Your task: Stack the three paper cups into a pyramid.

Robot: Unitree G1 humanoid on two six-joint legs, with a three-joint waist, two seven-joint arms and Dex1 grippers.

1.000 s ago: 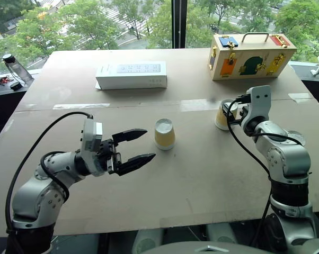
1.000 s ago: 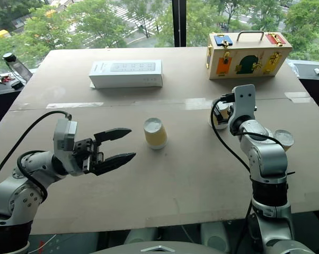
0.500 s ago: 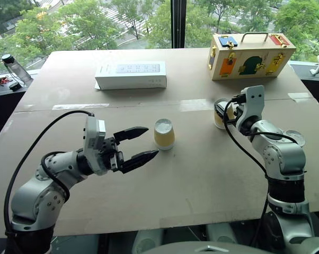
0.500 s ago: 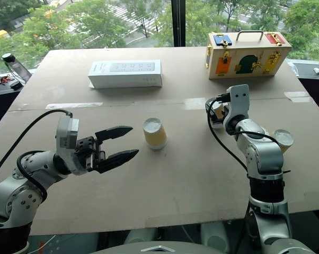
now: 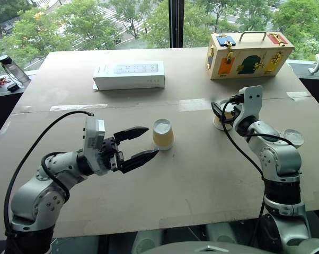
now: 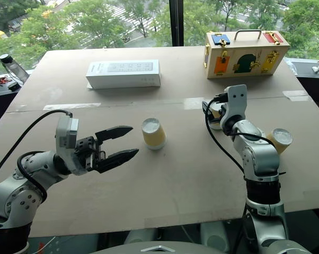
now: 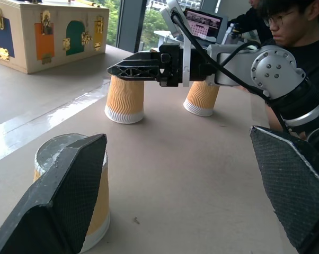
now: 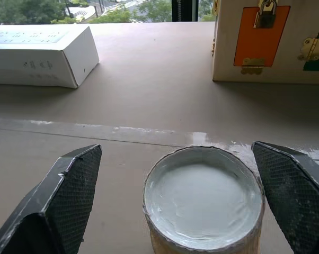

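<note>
Bare bench (image 5: 191,180) lies open at six o'clock of the middle cup (image 5: 163,134). At its eleven o'clock sits the white box (image 5: 130,75); at one o'clock, the wooden case (image 5: 251,55); the left end effector (image 5: 140,143) crowds its eight o'clock

Three ribbed tan paper cups are standing upside down. One (image 5: 163,134) is sitting just past the left gripper's (image 5: 142,143) fingertips. Another (image 8: 203,203) is sitting between the right gripper's open fingers (image 8: 64,198), the third (image 6: 280,139) beside that arm.

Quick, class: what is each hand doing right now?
Left hand: open, holding nothing.
Right hand: open, around a paper cup but not gripping it.
</note>
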